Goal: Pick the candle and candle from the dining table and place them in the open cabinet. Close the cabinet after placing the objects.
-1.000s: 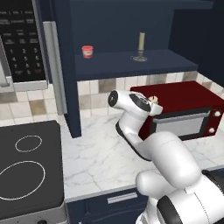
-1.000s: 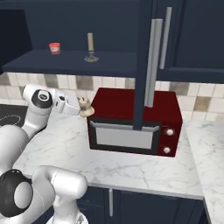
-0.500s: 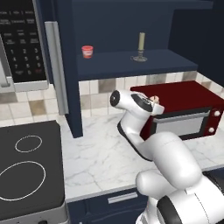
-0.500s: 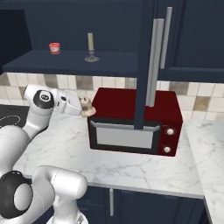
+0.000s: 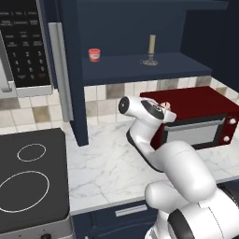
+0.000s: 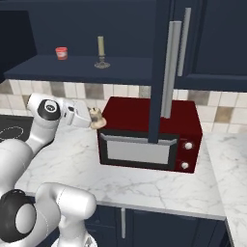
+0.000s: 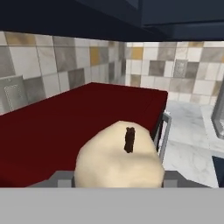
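Note:
My gripper [image 6: 94, 118] is shut on the short lumpy cream candle [image 6: 97, 117], held just above the left end of a red microwave's top. In the hand view this candle [image 7: 118, 153] with its dark wick sits between my fingertips, over the red top. From the left base view the gripper [image 5: 164, 106] is mostly hidden behind my wrist. The slim pale olive taper candle [image 5: 151, 46] stands upright on its dark base on the open cabinet's shelf [image 5: 140, 71], also visible as the taper [image 6: 101, 48] on the shelf [image 6: 72, 67]. The dining table is out of view.
A red cup [image 5: 94, 54] stands on the shelf left of the taper. The red microwave [image 6: 149, 137] sits on a white marble counter [image 5: 107, 172]. An open navy cabinet door [image 6: 161, 72] with a silver bar handle hangs over it. The black stovetop [image 5: 28, 182] lies left.

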